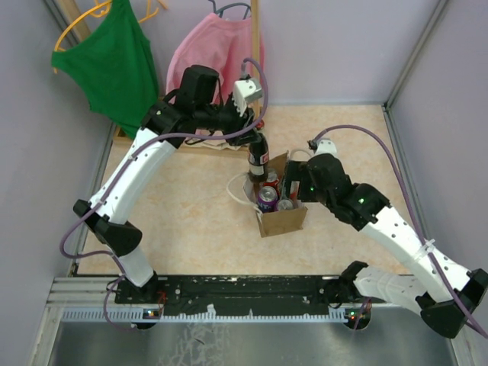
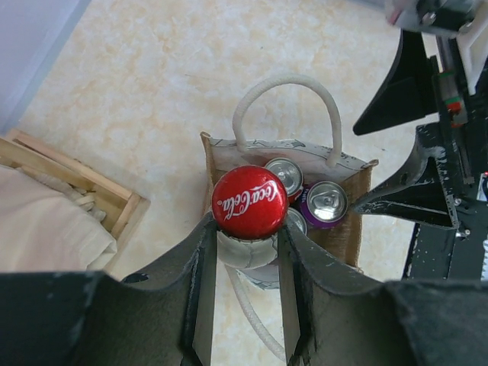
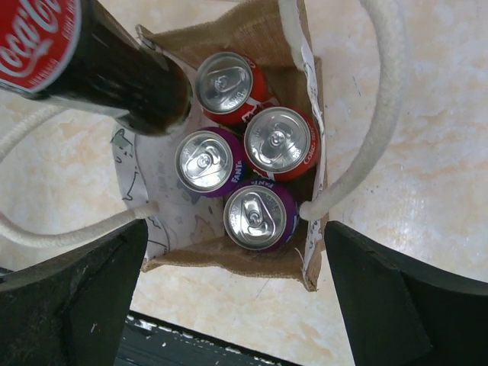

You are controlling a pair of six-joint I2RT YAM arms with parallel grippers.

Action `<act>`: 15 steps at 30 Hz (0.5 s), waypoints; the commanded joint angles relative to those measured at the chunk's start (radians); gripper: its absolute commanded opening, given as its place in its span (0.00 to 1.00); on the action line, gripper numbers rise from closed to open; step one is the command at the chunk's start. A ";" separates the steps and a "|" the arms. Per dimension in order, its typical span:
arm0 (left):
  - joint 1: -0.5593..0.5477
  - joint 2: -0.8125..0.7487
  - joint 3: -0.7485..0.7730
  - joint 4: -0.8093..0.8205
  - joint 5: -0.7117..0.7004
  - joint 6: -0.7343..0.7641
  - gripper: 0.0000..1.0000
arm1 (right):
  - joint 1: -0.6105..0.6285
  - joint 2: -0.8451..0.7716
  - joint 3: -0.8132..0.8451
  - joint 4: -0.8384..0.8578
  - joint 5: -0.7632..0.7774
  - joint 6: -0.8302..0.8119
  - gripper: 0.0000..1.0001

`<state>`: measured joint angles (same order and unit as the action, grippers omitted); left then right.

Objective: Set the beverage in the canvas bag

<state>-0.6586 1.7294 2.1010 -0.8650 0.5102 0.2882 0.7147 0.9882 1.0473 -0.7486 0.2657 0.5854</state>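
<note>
My left gripper (image 1: 257,142) is shut on the neck of a dark Coca-Cola bottle (image 1: 259,158) with a red cap (image 2: 249,202). It holds the bottle upright over the far left corner of the canvas bag (image 1: 284,221). In the right wrist view the bottle (image 3: 114,69) has its lower end at the bag's rim (image 3: 229,259). Two red cans (image 3: 278,141) and two purple cans (image 3: 255,216) stand inside. My right gripper (image 3: 236,305) is open, its fingers either side of the bag's end. The white loop handles (image 2: 286,84) hang outward.
A wooden frame with white cloth (image 2: 76,191) lies at the back left. A green top (image 1: 114,61) and a pink garment (image 1: 213,53) hang on the back wall. A black rail (image 1: 244,286) runs along the near edge. Side walls enclose the tan surface.
</note>
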 commanded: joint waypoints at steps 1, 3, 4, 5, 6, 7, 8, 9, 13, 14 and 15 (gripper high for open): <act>-0.013 -0.081 0.013 0.123 0.062 -0.016 0.00 | -0.012 -0.020 0.075 0.087 0.031 -0.071 0.99; -0.017 -0.085 0.006 0.125 0.068 -0.017 0.00 | -0.012 -0.014 0.082 0.084 0.024 -0.076 0.99; -0.019 -0.087 0.001 0.127 0.071 -0.018 0.00 | -0.011 -0.016 0.076 0.089 0.022 -0.074 0.99; -0.020 -0.089 -0.005 0.129 0.073 -0.019 0.00 | -0.012 -0.020 0.069 0.092 0.021 -0.068 0.99; -0.021 -0.090 -0.011 0.131 0.075 -0.020 0.00 | -0.012 -0.023 0.061 0.093 0.019 -0.061 0.99; -0.023 -0.093 -0.016 0.134 0.078 -0.022 0.00 | -0.012 -0.027 0.056 0.094 0.018 -0.053 0.99; -0.026 -0.096 -0.021 0.137 0.081 -0.025 0.00 | -0.012 -0.030 0.050 0.093 0.017 -0.046 0.99; -0.028 -0.098 -0.027 0.140 0.083 -0.029 0.00 | -0.012 -0.036 0.044 0.092 0.017 -0.039 0.99; -0.039 -0.111 -0.065 0.153 0.095 -0.041 0.00 | -0.012 -0.050 0.027 0.087 0.021 -0.026 0.99; -0.043 -0.114 -0.074 0.159 0.098 -0.046 0.00 | -0.012 -0.052 0.024 0.085 0.021 -0.025 0.99; -0.046 -0.116 -0.082 0.160 0.100 -0.048 0.00 | -0.012 -0.053 0.023 0.082 0.022 -0.023 0.99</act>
<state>-0.6865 1.6997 2.0205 -0.8536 0.5404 0.2653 0.7124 0.9676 1.0729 -0.6945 0.2726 0.5507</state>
